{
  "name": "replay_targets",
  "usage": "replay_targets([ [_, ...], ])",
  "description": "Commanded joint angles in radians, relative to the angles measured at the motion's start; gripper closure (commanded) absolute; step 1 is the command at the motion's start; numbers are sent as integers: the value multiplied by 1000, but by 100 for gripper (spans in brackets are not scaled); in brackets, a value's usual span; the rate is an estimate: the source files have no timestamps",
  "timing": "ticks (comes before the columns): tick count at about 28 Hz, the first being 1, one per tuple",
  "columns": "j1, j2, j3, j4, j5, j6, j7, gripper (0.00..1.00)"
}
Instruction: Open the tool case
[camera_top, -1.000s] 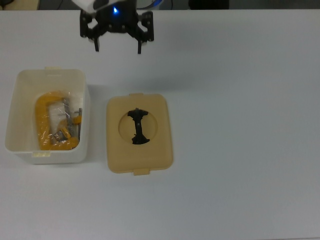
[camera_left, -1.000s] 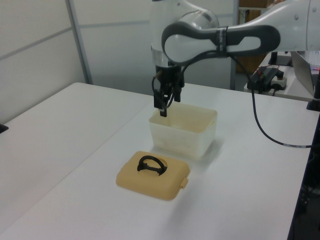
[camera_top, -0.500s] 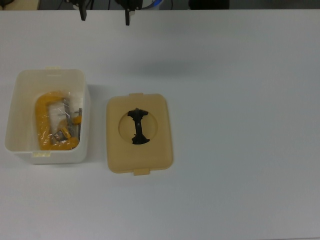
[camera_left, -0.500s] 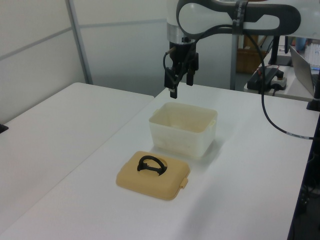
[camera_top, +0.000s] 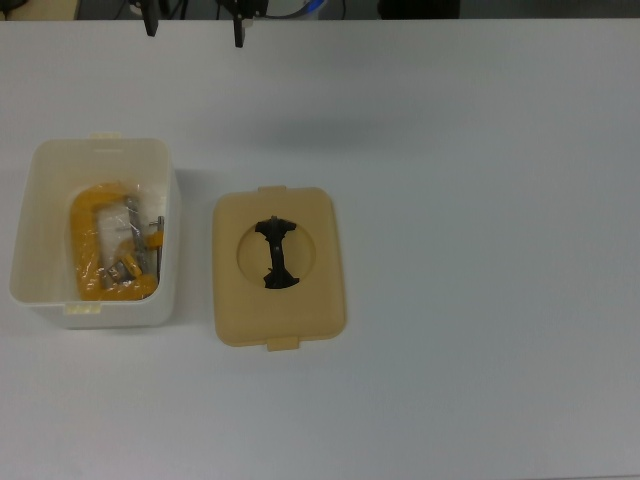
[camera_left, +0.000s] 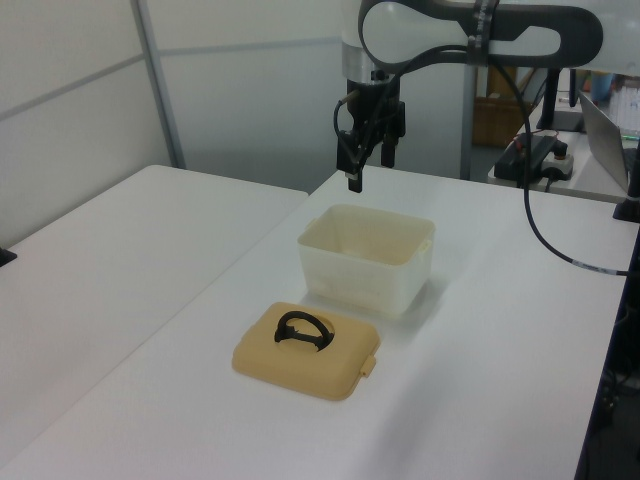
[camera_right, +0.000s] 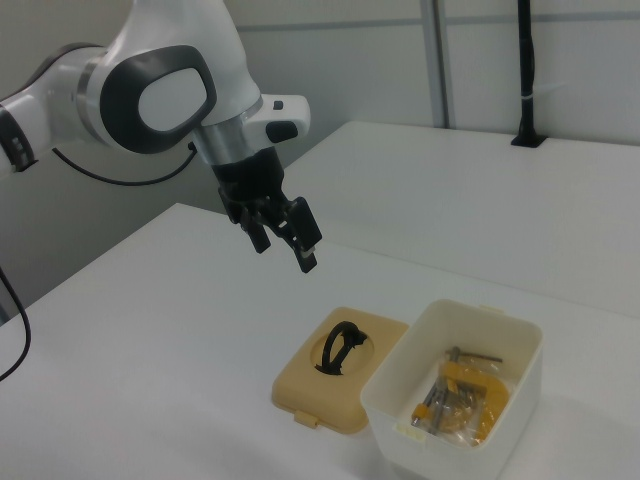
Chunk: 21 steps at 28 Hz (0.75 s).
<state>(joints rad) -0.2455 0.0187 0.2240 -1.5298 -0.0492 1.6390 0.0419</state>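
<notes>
Already open: tool case lid off

We find the white rounded plastic tool case (camera_right: 455, 400) uncovered on the tabletop (camera_top: 480, 150), its mustard-yellow lid (camera_top: 280, 266) lying flat just beside it. Fingers (camera_left: 353, 181) spread apart, empty, hovering high above. Nothing appears left.

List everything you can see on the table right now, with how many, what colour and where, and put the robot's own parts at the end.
tool case box: one, white, open, at the top view's left, standing on the table.
lid: one, mustard yellow, lying flat on the table beside the box, at the top view's right of it, apart from it.
handle: one, black, in the lid's round recess.
clamp: one, yellow, inside the box with some small metal parts.
table: one, white, under it all.
cable: one, black, hanging from the arm at the left view's right.
arm: one, white and grey.
end effector: one, black, open, raised above the table, holding nothing.
</notes>
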Motion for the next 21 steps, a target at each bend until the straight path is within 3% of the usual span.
replay_targets([
  [1, 18, -20, -12, -16, 15, -24, -25, 0],
  [21, 31, -13, -9, -15, 19, -19, -14, 0],
])
